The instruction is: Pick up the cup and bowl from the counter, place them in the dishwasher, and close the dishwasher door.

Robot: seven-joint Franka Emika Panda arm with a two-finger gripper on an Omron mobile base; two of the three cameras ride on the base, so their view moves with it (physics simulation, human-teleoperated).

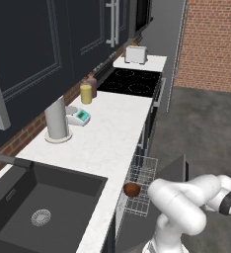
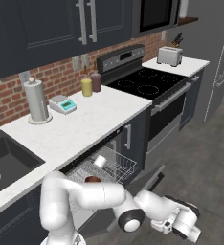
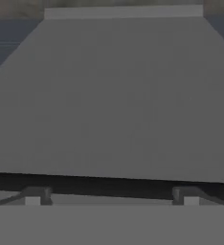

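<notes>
Your arm's bent low, tool [image 3: 111, 196] spread wide against the dishwasher door [image 3: 114, 95]; bowl [image 1: 132, 189] and cup [image 2: 100, 161] sit racked above.

The dishwasher [image 2: 102, 165] under the white marbled counter [image 2: 80, 127] stands open, its light grey wire rack [image 2: 115, 168] pulled out over the lowered door. The cup [image 2: 100, 161], small and whitish, lies on its side in the rack, toward the counter edge. The glossy reddish-brown bowl [image 1: 132, 189] sits in the rack too, nearer the front; from the right side just its rim [image 2: 91, 179] peeks above the arm. The dishwasher door [image 2: 150, 179], a flat dark charcoal panel, hangs partly down, tilted out toward the floor, and its plain grey face [image 3: 114, 95] looms close before the hand camera.
</notes>
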